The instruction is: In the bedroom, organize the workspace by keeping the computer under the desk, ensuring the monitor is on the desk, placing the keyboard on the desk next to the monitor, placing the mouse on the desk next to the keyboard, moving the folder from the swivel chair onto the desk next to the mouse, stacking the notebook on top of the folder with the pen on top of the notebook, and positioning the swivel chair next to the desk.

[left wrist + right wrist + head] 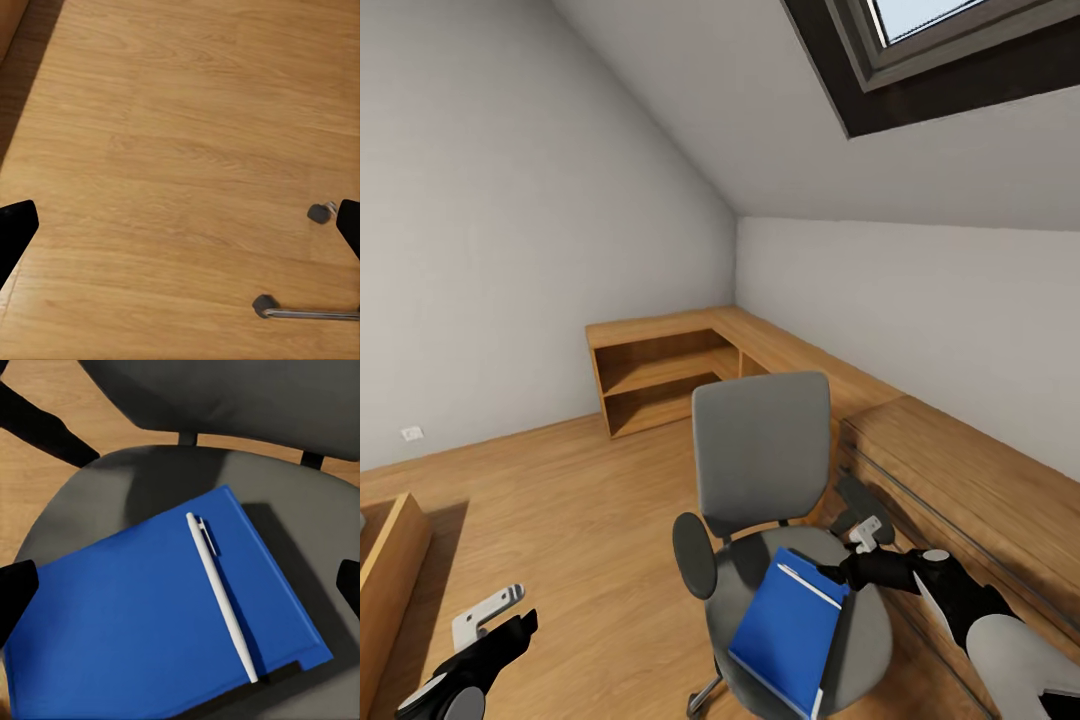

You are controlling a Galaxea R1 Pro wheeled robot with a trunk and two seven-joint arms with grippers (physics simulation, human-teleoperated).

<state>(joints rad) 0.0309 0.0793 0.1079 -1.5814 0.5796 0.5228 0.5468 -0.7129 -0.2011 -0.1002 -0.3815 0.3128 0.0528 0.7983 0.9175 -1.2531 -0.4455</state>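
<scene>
Flat bright blue folder (150, 615) lies on grey padded swivel chair seat (90, 502), thin white pen (220, 592) resting atop near its back edge. Right gripper (865, 545) hovers above, jaws spread, empty. Recommend lifting the pen first, gripped mid-length.

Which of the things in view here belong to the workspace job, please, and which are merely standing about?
Belong to the job:
- swivel chair
- blue folder, lying on the chair seat
- white pen, lying on the folder
- right claw, open above the seat

Standing about:
- wooden corner shelf unit
- skylight
</scene>
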